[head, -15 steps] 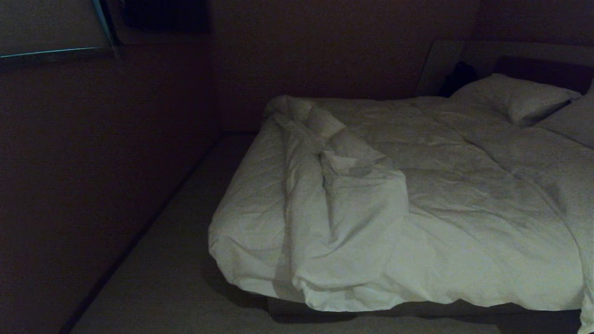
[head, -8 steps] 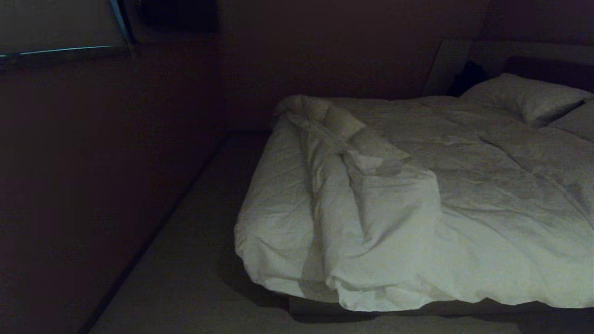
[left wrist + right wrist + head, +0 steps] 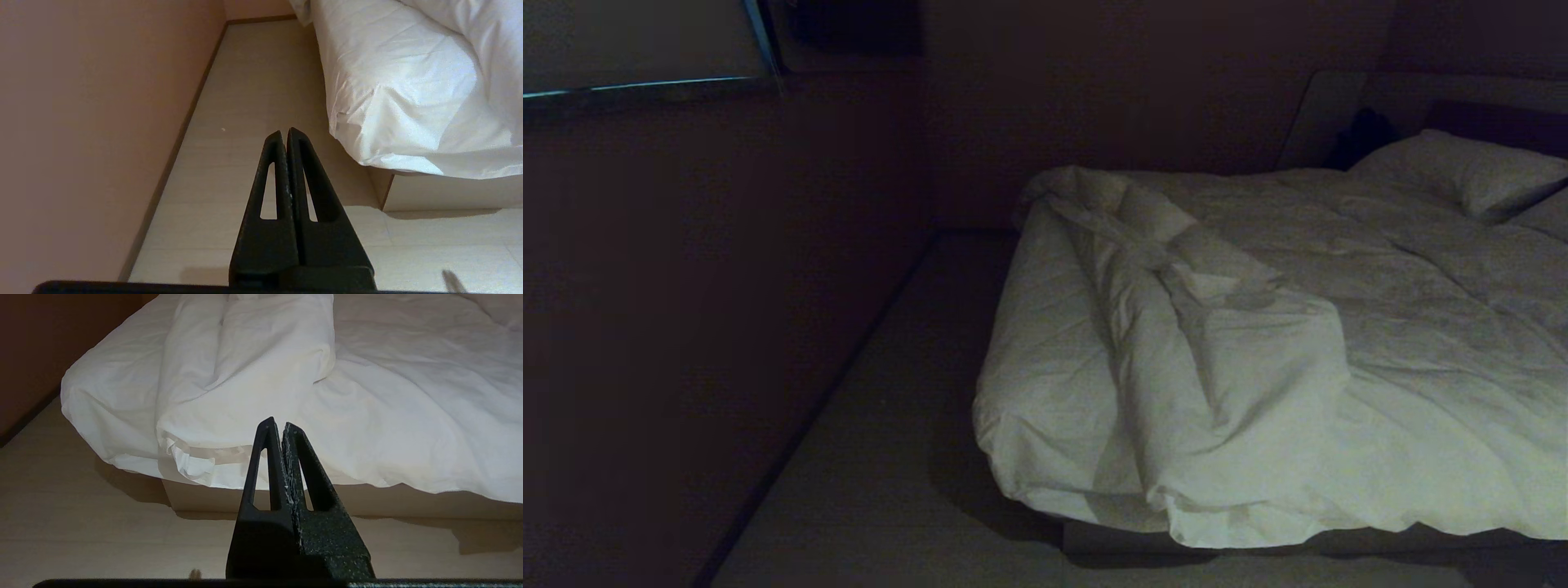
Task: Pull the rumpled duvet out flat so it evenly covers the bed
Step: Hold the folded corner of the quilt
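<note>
This is a bedroom, maybe in a hotel or a home. A wide low bed fills the right half of the head view, with a white rumpled duvet on it and a plump white pillow at the upper right, in front of a dark padded headboard. A plain wall takes the left side, and a pale wooden floor runs between wall and bed. In the upper left corner is a pale window or panel.

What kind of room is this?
Most likely a bedroom, perhaps a hotel room: a wide bed against a padded headboard, a rumpled white duvet and a pillow.
</note>
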You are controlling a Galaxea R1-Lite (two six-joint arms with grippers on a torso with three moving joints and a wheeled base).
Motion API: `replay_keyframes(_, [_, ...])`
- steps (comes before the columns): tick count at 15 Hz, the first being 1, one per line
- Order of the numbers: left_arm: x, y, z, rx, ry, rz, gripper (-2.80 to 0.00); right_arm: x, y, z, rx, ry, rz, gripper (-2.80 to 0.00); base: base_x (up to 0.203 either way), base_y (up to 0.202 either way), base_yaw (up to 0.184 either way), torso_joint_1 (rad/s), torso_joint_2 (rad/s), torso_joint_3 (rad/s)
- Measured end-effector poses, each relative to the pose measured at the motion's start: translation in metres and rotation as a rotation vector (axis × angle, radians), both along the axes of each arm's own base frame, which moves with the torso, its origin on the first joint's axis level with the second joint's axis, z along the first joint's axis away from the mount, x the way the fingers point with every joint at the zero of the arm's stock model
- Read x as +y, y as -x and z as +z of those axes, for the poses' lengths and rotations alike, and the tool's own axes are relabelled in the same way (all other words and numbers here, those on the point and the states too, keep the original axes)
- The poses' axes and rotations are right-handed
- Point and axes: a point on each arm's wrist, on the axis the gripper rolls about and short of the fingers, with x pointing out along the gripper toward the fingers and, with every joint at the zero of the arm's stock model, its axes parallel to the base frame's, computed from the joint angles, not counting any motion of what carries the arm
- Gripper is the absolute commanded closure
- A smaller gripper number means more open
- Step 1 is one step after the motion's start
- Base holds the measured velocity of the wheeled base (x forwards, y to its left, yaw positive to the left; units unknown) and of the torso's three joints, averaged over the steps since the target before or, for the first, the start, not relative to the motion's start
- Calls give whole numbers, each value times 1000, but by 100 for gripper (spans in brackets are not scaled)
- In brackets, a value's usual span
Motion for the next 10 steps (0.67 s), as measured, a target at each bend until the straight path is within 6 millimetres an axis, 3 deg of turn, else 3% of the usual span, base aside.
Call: replay_keyframes(10, [0,0,0,-3,1,7,0,0,0,0,-1,0,0,0,6,0,0,-1,0,1])
